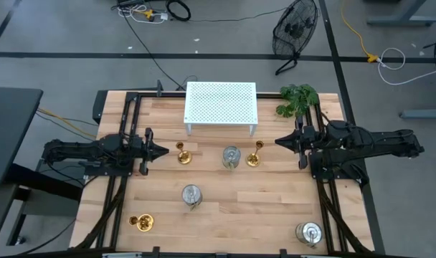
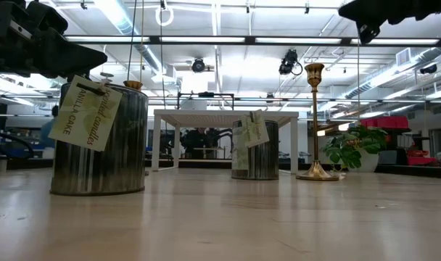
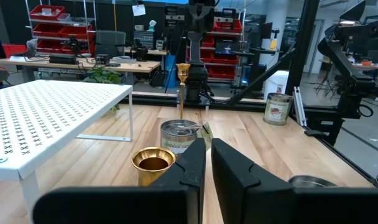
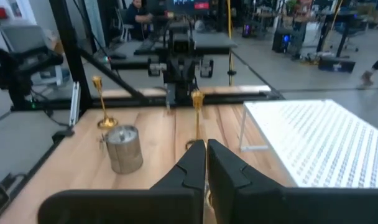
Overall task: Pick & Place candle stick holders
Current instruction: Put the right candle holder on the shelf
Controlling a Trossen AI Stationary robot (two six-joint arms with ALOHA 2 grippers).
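Observation:
Three gold candle stick holders stand upright on their round bases: one (image 1: 183, 155) just ahead of my left gripper (image 1: 164, 151), one (image 1: 254, 155) near my right gripper (image 1: 277, 141), one (image 1: 141, 223) at the near left. Three squat silver holders stand on the table at the middle (image 1: 231, 157), nearer the front (image 1: 192, 194) and at the near right (image 1: 309, 233). Both grippers are shut and hold nothing. In the left wrist view the nearest gold cup (image 3: 153, 163) shows beside the fingers (image 3: 207, 155); in the right wrist view a gold stem (image 4: 197, 118) rises beyond the fingers (image 4: 206, 155).
A white perforated rack (image 1: 220, 106) stands on legs at the table's far middle, with a green leafy plant (image 1: 298, 98) to its right. Bare wood lies between the holders. Black rails run along the table's left and right sides.

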